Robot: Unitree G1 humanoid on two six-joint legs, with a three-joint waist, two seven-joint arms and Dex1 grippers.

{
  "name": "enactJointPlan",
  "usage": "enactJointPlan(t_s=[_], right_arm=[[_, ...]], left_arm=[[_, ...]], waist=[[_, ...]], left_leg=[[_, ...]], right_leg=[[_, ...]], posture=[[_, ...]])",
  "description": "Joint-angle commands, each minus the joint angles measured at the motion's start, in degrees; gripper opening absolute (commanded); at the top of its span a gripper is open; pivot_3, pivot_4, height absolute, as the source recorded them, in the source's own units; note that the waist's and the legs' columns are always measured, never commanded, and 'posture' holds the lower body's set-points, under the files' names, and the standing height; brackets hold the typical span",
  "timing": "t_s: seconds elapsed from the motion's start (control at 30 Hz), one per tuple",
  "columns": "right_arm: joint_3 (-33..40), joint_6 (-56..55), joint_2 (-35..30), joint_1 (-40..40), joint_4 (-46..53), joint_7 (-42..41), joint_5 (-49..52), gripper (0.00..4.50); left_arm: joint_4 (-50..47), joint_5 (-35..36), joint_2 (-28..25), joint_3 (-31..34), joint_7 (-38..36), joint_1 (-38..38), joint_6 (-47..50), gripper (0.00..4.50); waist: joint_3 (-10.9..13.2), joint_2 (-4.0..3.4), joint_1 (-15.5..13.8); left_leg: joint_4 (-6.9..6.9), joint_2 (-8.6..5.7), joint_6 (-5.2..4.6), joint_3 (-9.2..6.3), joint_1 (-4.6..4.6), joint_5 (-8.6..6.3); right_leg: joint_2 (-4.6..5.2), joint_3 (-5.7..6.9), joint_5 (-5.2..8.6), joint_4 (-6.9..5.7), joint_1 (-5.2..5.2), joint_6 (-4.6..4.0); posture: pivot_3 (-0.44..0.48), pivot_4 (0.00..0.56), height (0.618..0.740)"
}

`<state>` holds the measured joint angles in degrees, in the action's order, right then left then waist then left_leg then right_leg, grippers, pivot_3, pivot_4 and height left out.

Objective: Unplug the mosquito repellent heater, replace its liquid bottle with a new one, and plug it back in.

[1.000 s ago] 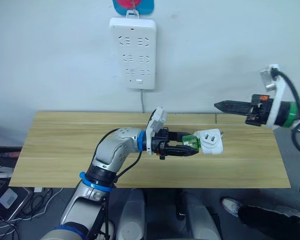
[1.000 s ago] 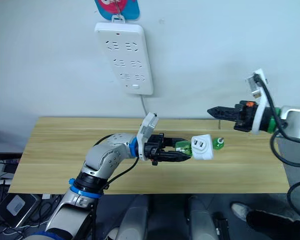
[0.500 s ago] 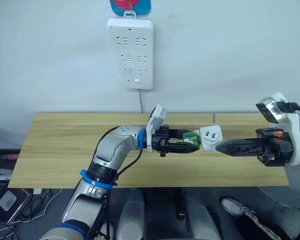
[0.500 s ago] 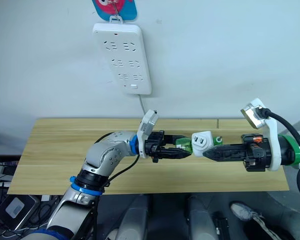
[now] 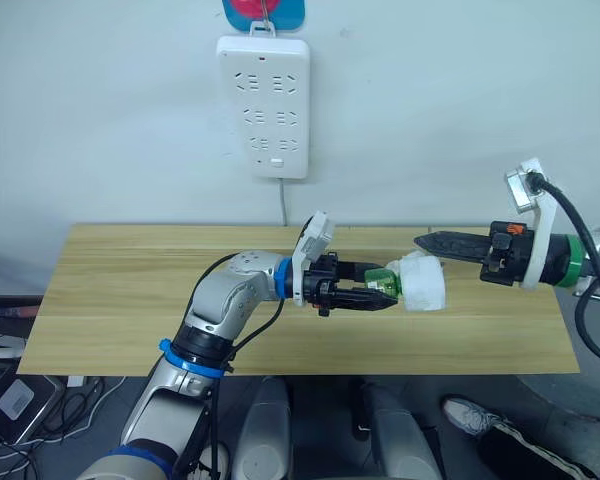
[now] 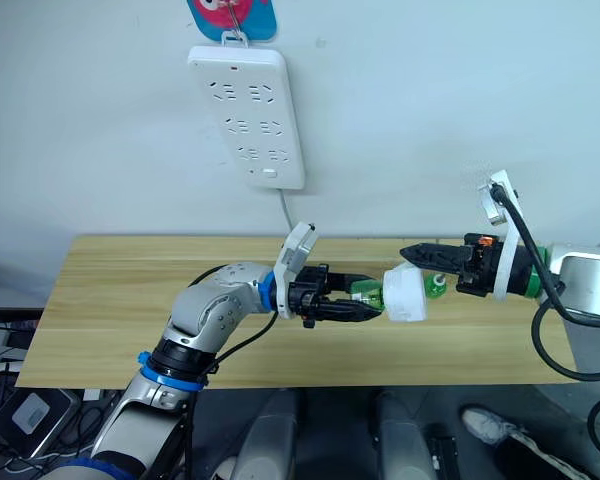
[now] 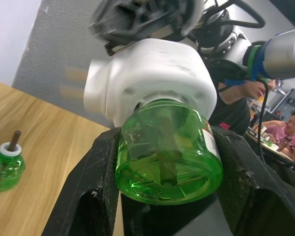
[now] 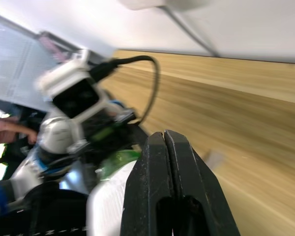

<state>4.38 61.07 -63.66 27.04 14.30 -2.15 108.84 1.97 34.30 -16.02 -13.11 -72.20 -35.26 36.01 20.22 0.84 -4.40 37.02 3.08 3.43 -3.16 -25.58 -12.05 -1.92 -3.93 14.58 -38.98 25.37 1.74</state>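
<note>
Counter [image 5: 130, 300] of pale wood, mostly bare, below a wall-mounted power strip [image 5: 265, 105]. Above its middle, the left gripper [image 5: 385, 288] has its fingers clamped on a green bottle [image 7: 169, 152] lying sideways, neck pointing to the robot's right into the white heater [image 5: 423, 283]. The right gripper [image 5: 420, 241], fingers pressed together, touches the heater's upper far edge. A second green bottle [image 6: 436, 287] with a wick stands upright on the counter just behind.

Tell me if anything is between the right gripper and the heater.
Nothing visible. The right gripper, fingers shut, has its tips right at the top of the mosquito repellent heater, whose green bottle the left gripper clamps.
</note>
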Motion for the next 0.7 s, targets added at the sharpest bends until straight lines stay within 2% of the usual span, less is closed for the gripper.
enactJointPlan(t_s=[0.03,0.27,0.7], right_arm=[[0.43,0.82,0.44,0.35,0.53,-0.36,-3.47,0.02],[1.01,4.02,0.98,-2.80,1.72,-5.02,-8.03,0.02],[2.98,5.69,-3.81,-9.80,8.60,-9.55,4.05,0.02]], left_arm=[[-3.65,2.45,-0.24,0.11,-1.75,0.49,0.80,2.25],[-2.19,3.54,0.56,1.71,-0.29,-0.84,1.69,2.25],[-0.01,1.52,1.91,2.07,1.98,-1.42,-0.30,2.25]], waist=[[0.00,0.00,0.01],[0.00,0.00,-0.02],[0.00,0.00,-0.03]], left_leg=[[0.00,0.00,0.00,0.00,0.00,0.00],[0.00,0.00,0.00,-0.01,0.00,0.00],[0.02,-0.01,0.00,-0.03,0.02,0.00]], right_leg=[[0.00,0.00,0.00,0.00,0.00,0.00],[0.00,0.00,0.01,0.00,0.00,0.01],[0.01,0.01,0.03,-0.02,-0.03,0.06]], posture=[[0.206,0.329,0.740],[0.211,0.332,0.740],[0.208,0.336,0.740]])
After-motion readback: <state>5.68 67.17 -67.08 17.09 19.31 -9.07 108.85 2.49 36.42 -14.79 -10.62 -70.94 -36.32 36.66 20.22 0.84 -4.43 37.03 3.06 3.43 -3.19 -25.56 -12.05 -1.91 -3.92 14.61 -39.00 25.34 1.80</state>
